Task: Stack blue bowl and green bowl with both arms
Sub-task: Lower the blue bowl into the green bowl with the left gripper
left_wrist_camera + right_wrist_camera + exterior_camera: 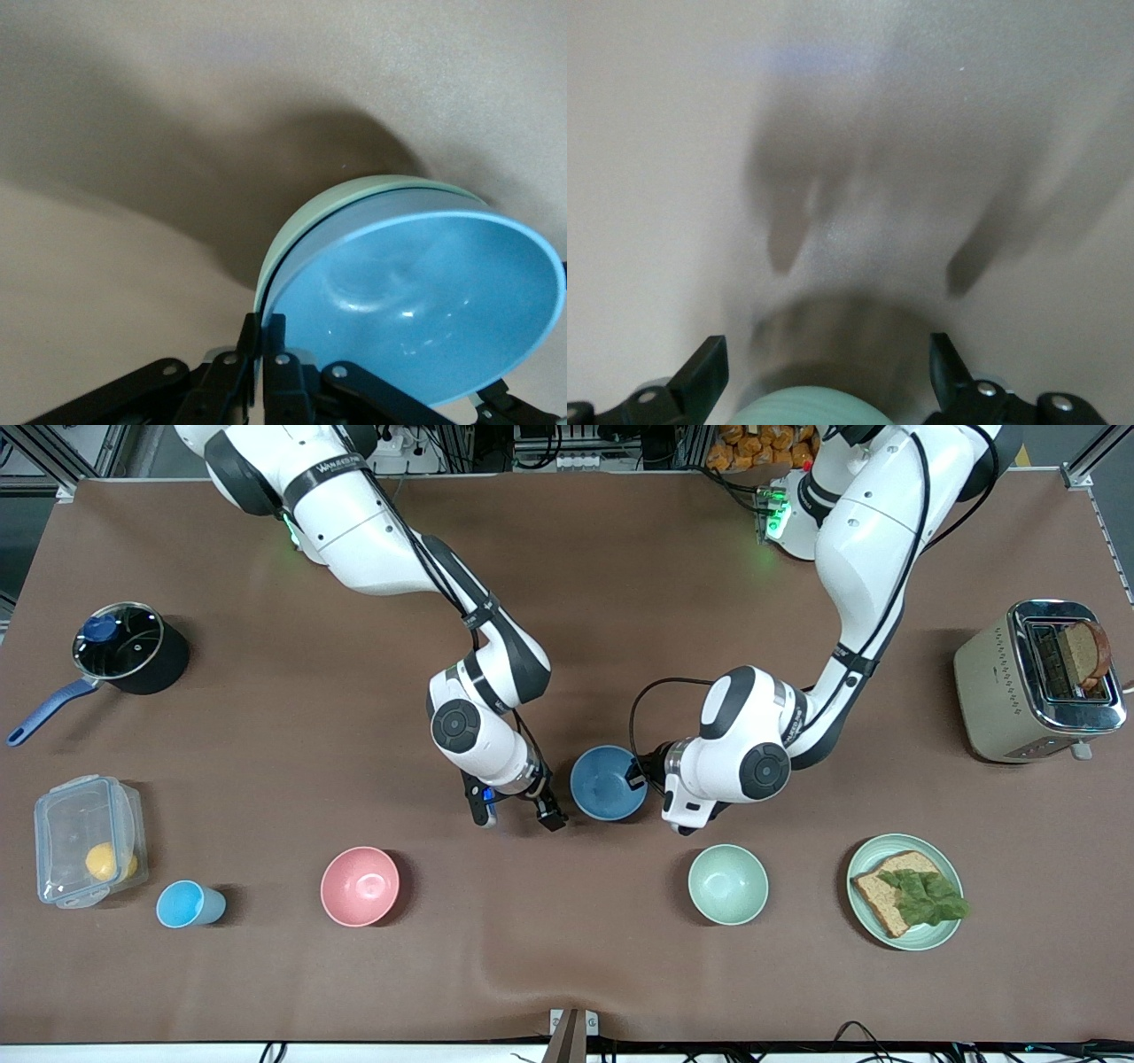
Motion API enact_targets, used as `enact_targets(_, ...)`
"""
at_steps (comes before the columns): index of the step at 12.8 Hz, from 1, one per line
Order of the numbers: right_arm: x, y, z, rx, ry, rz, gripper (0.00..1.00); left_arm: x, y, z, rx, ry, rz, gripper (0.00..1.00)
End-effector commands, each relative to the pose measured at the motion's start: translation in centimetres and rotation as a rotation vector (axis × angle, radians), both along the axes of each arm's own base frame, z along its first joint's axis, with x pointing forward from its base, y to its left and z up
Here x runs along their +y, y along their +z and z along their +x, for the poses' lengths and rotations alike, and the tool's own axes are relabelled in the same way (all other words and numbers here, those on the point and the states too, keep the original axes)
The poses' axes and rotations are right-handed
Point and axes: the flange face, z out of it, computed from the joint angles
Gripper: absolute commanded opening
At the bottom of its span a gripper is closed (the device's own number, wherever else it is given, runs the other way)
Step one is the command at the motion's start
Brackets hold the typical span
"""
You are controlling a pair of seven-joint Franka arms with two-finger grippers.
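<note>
Pot point(131, 648): black, glass lid with a blue knob and a blue handle, at the right arm's end of the desk point(567, 974), farther from the front camera than the clear box.
Clear box point(89, 840): lidded plastic, a yellow item inside, near the same end of the desk.
Light-blue cup point(189, 904): just beside the clear box, toward the pink bowl.
Pink bowl point(360, 886): upright, alone, nearer the front camera than the right end effector.
Right end effector point(518, 808): released, its fingers point(704, 372) spread wide in the right wrist view. It sits low, just beside the blue bowl on the right arm's side, and holds nothing.
Blue bowl point(607, 782): mid-desk, between the two end effectors, nested inside the green bowl.
Green bowl point(354, 190): under the blue bowl, only its rim and part of its outer wall showing in the left wrist view. From the front camera the blue bowl covers it.
Left end effector point(640, 772): clenched on the blue bowl's rim on the left arm's side. In the left wrist view its fingers point(276, 350) pinch the edge of the nested pair.
Mint-green bowl point(728, 883): paler, upright, alone, nearer the front camera than the left end effector.
Green plate point(946, 933): carries a slice of bread point(886, 886) topped with lettuce point(926, 897), beside the mint-green bowl.
Toaster point(1001, 691): at the left arm's end of the desk, a bread slice standing up out of one slot.
</note>
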Motion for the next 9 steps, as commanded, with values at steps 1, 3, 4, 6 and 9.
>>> enact_targets(1,0.53,0.71,0.72,0.01,-0.032,0.039,1.0,0.22,-0.26,-0.2,0.016,0.018,-0.001,0.0)
enact_targets(3,0.88,0.94,0.63,0.007,-0.031,0.044,1.0,0.11,-0.04,-0.14,0.025,0.051,0.011,0.0)
enact_targets(4,1.09,1.01,0.52,0.006,-0.029,0.045,1.0,-0.35,0.03,-0.36,0.029,0.057,0.014,0.0)
enact_targets(6,1.38,0.93,0.31,0.003,-0.023,0.044,1.0,-0.17,0.15,-0.31,0.037,0.078,0.021,0.0)
enact_targets(9,1.47,0.94,0.25,0.002,-0.021,0.044,1.0,-0.26,0.46,-0.62,0.062,0.083,0.035,0.0)
